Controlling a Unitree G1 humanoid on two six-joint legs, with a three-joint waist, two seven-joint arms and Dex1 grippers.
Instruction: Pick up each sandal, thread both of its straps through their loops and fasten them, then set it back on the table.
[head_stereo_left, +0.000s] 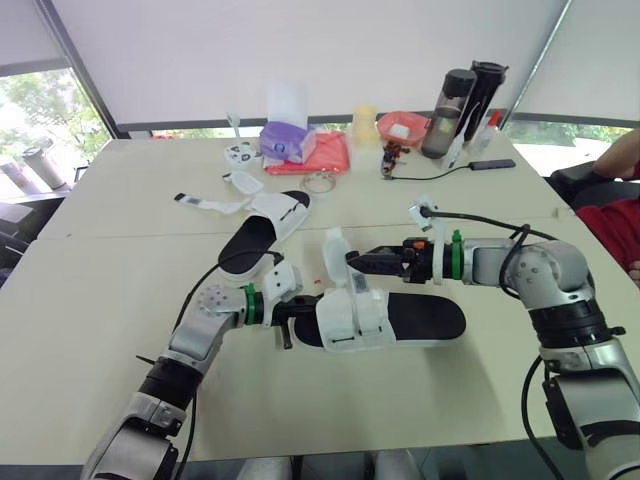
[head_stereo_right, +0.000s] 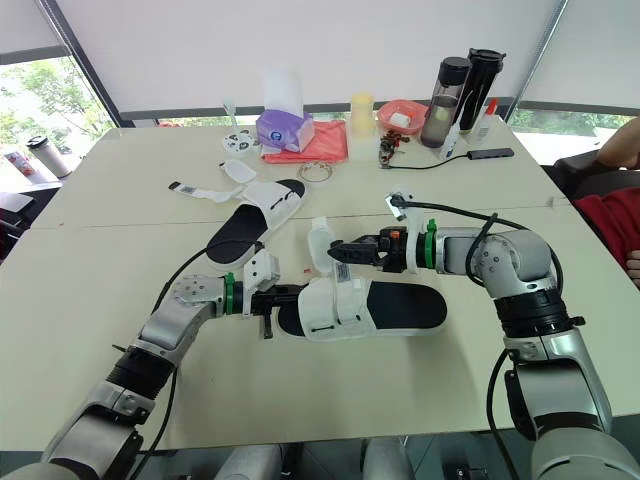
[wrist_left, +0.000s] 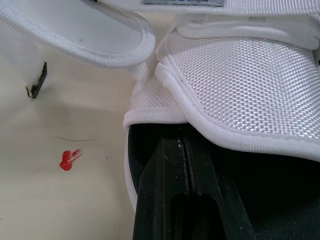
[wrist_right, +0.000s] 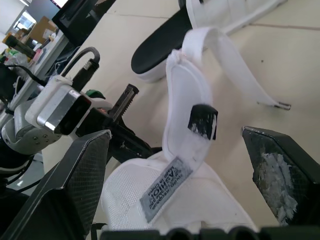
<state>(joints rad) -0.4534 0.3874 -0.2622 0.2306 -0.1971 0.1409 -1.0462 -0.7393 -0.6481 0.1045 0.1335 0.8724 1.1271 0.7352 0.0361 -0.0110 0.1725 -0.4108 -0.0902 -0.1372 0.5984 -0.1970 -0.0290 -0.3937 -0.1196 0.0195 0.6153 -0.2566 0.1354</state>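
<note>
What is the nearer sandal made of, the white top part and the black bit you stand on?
The white upper looks like woven synthetic fabric, matte; a fine regular weave and stitched piping show close up. The black footbed is smooth and matte, probably foam or rubber; the look leaves that open.

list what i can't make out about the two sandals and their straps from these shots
End of the near sandal by the left tool: eye views, the tool covers it.
Strap loops: eye views, hidden under the folded white upper.
Print on the label: right wrist view, too small and tilted.
Rest of the far sandal: right wrist view, cut off by the top edge.
</note>
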